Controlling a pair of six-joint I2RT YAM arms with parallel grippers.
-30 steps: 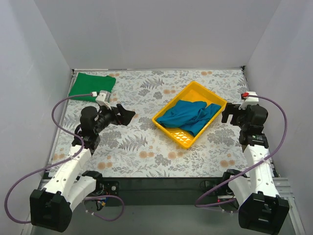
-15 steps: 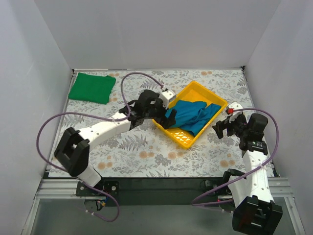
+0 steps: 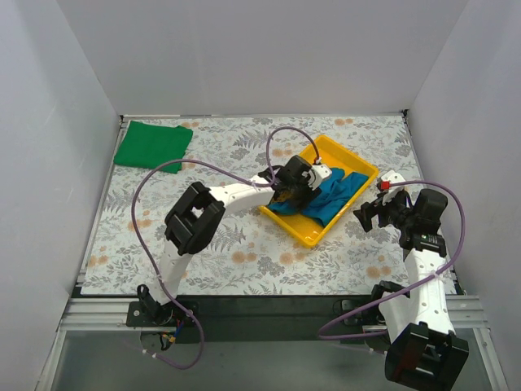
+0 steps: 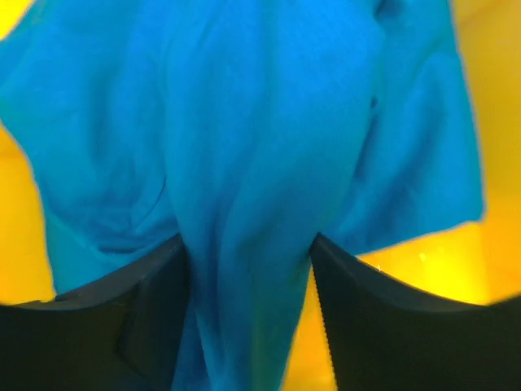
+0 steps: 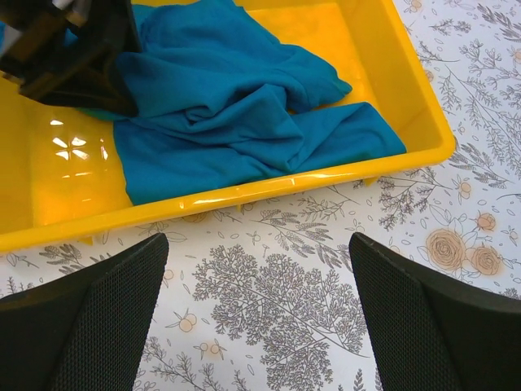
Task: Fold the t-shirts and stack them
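The teal-blue t-shirt (image 3: 328, 195) lies crumpled in the yellow tray (image 3: 313, 237). My left gripper (image 3: 286, 189) reaches into the tray's left half, and its jaws have closed in on a bunched fold of that shirt (image 4: 244, 122), with cloth pressed between both fingers (image 4: 248, 244). The bright green t-shirt (image 3: 152, 145) lies folded flat at the far left corner. My right gripper (image 3: 364, 213) hovers open over the table just right of the tray; in its wrist view the open fingers (image 5: 259, 244) frame bare cloth-patterned table, with the teal shirt (image 5: 228, 106) and the left gripper (image 5: 73, 57) beyond the tray rim (image 5: 244, 195).
The table carries a floral-printed cover (image 3: 228, 244). White walls close in the left, back and right sides. The tray sits diagonally right of centre, its yellow floor (image 4: 423, 269) showing beside the shirt.
My left arm has swung from the left side across to the tray, reached in, and its jaws have narrowed onto the teal shirt. The right gripper moved slightly toward the tray, still open.
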